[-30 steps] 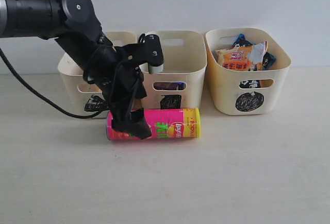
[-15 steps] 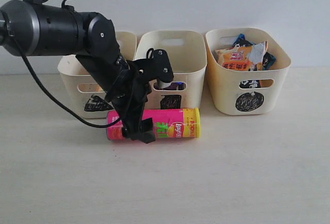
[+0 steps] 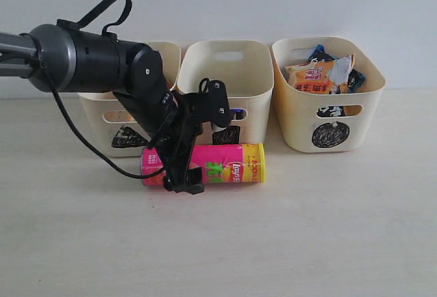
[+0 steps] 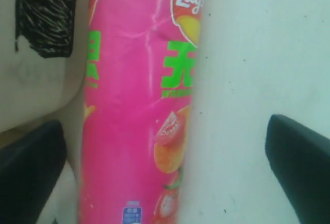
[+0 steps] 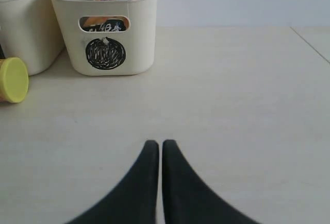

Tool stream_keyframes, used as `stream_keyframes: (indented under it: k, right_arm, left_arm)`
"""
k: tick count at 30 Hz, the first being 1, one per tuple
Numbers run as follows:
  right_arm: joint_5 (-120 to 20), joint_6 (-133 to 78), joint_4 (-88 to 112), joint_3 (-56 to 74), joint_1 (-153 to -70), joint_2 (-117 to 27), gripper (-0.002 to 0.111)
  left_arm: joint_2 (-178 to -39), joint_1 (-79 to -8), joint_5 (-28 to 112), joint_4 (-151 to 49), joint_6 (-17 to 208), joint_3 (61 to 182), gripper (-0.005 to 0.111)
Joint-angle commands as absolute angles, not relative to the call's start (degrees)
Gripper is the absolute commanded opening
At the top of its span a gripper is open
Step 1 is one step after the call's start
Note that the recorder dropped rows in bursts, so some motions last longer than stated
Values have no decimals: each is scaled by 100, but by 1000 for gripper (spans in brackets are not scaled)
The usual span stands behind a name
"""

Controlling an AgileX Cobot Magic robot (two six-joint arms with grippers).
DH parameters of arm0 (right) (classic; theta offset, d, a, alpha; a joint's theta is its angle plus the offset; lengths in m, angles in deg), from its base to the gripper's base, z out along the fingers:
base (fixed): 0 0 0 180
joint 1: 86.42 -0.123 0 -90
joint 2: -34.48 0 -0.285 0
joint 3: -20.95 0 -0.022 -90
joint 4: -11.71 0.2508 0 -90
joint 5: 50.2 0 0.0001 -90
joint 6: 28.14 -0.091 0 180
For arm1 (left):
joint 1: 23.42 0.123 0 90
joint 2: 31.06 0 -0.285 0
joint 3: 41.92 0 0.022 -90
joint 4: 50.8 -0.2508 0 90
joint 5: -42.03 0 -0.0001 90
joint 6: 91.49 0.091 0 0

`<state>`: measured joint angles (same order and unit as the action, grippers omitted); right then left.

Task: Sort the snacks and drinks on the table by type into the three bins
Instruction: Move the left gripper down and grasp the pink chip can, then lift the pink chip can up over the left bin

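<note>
A pink chip tube with a yellow end lies on its side on the table, in front of the triangle bin and the square bin. My left gripper is down over the tube's left part, open, one finger on each side. In the left wrist view the tube lies between the wide-apart fingers, with a gap to the far one. The circle bin holds chip bags. My right gripper is shut and empty, low over bare table.
Something dark purple shows through the square bin's handle cutout. The right wrist view shows the circle bin and the tube's yellow end ahead. Pale table stretches in front of the bins, with a wall behind them.
The left arm has swung down and lowered its gripper around the pink tube, with the jaws a little wider. The tube has not moved, nor has the right gripper.
</note>
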<state>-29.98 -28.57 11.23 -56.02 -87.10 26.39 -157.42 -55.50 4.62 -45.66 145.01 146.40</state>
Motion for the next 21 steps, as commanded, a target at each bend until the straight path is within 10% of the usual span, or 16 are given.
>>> stream_keyframes:
  k: [1, 21]
  right_arm:
    - [-3065, -2844, 1120, -5627, -8699, 2670, 0]
    - [-3065, -2844, 1120, -5627, -8699, 2670, 0]
  left_arm:
    - [-15802, -5595, 713, -4571, 14508, 14622, 97]
    - [-16260, -5595, 1222, -4559, 14508, 14622, 97]
